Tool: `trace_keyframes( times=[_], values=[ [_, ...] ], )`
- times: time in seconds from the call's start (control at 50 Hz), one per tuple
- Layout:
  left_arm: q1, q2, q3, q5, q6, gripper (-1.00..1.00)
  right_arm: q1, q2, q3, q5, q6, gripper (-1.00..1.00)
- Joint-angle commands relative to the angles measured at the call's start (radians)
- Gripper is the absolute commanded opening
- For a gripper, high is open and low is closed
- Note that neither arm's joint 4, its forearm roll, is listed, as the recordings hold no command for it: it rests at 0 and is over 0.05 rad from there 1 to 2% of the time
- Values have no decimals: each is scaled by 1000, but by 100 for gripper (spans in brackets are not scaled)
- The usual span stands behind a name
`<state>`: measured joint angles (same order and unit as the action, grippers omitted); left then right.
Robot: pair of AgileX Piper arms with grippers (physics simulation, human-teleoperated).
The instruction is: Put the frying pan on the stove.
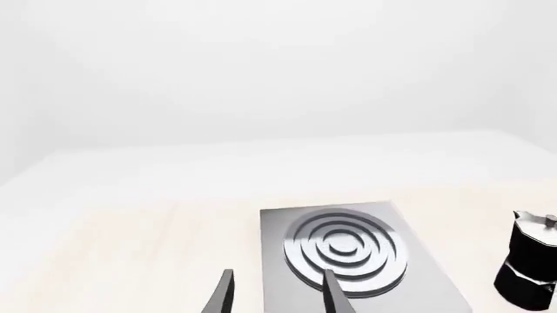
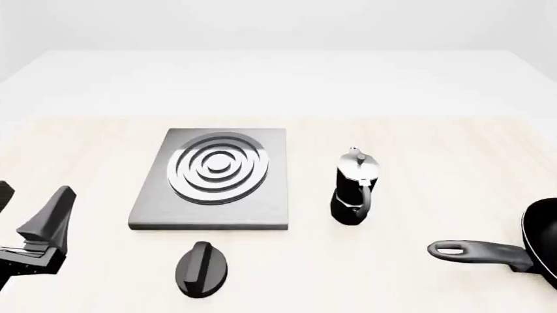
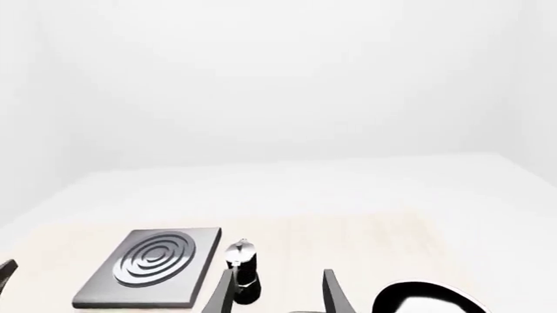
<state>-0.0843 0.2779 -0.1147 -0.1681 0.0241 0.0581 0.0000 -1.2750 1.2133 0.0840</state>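
Note:
The frying pan (image 2: 533,246) lies at the table's near right, cut by the picture's edge, its long handle (image 2: 477,251) pointing left. In the right wrist view its glossy pale inside (image 3: 426,298) shows beside my right gripper (image 3: 278,297), which is open and holds nothing. That gripper is outside the front view. The stove (image 2: 213,177) sits flat left of centre, its burner rings bare. My left gripper (image 2: 30,210) hovers at the near left, open and empty. The left wrist view has the stove (image 1: 348,251) just beyond the left gripper (image 1: 278,298).
A black-and-silver moka pot (image 2: 355,190) stands upright between the stove and the frying pan. A small black oval knob (image 2: 202,268) lies in front of the stove's near edge. The moka pot (image 1: 531,262) (image 3: 244,272) appears in both wrist views.

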Motion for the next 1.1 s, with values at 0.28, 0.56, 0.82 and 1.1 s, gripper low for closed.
trace_keyframes(
  times=[0.28, 0.56, 0.82, 1.1],
  values=[
    [-167, 374, -209, -183, 52, 100, 7, 0, -10, 7, 19, 100],
    [-285, 528, -341, -205, 81, 100, 6, 0, -8, 7, 25, 100],
    [-401, 598, -425, -202, 87, 100, 5, 0, -6, 7, 28, 100],
    [-467, 669, -528, -193, 102, 100, 4, 0, -5, 7, 29, 100]
  ],
)
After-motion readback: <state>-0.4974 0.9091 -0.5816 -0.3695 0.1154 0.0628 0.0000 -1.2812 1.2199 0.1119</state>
